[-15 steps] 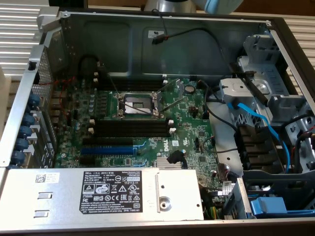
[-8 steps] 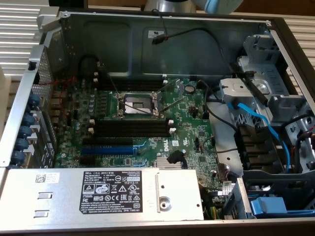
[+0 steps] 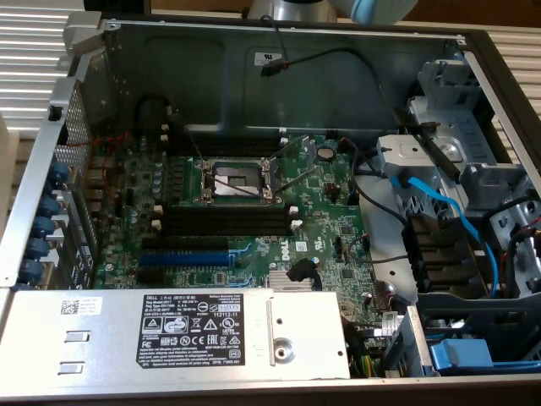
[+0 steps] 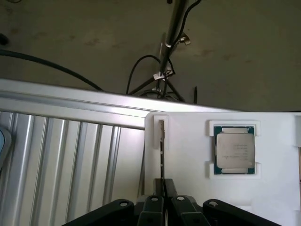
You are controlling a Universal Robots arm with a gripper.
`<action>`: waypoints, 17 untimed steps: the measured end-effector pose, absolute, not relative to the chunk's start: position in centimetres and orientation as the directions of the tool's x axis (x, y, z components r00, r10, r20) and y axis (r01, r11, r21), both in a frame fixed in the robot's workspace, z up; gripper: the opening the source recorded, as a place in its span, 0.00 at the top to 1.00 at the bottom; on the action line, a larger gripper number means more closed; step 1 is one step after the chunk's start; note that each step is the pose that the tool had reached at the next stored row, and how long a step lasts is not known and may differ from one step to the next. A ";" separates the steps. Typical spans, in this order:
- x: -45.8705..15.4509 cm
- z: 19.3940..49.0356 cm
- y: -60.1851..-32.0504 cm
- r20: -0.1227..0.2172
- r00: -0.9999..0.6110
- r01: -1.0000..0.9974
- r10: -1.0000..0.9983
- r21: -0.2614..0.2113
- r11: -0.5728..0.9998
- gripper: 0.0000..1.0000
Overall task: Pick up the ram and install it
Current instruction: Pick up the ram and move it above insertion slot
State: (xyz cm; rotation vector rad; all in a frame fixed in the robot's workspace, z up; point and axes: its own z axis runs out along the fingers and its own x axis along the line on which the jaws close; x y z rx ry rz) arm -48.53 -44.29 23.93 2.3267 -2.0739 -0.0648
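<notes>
Gripper [image 4: 164,188]: clenched on the middle of the ram, one dark pad pressed to each side of the stick.
Ram [image 4: 161,146]: thin and seen edge-on, standing in a narrow slot of the white tray, its far end at the slot's far end, well apart from the computer.
White tray [image 4: 188,179]: flat, with moulded recesses, lying beside a ribbed metal sheet [image 4: 61,160].
Processor chip [image 4: 234,149]: seated face-up in a square recess of the tray, near the ram's slot but apart from it.
Floor beyond the tray: dull, crossed by black cables [image 4: 141,66] around a slim metal stand.
Computer case [image 3: 254,51]: open in the exterior view, green motherboard [image 3: 330,211] exposed.
Memory slots [image 3: 224,218]: black, empty, lying in a row just in front of the processor socket [image 3: 235,179].
Blue expansion slot [image 3: 184,257]: just in front of the memory slots, towards the exterior view's left.
Power supply [image 3: 169,330]: grey box with a black label, along the case's near edge.
Blue cables [image 3: 439,199]: draped over the drive cage at the exterior view's right.
</notes>
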 end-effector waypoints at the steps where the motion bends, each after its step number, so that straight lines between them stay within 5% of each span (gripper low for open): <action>1: -48.5 24.7 -44.3 -0.015 0.114 -0.992 -0.993 0.046 -0.115 0.87; 17: -46.3 36.0 -44.7 -0.012 0.114 -0.992 -0.993 0.045 -0.115 0.87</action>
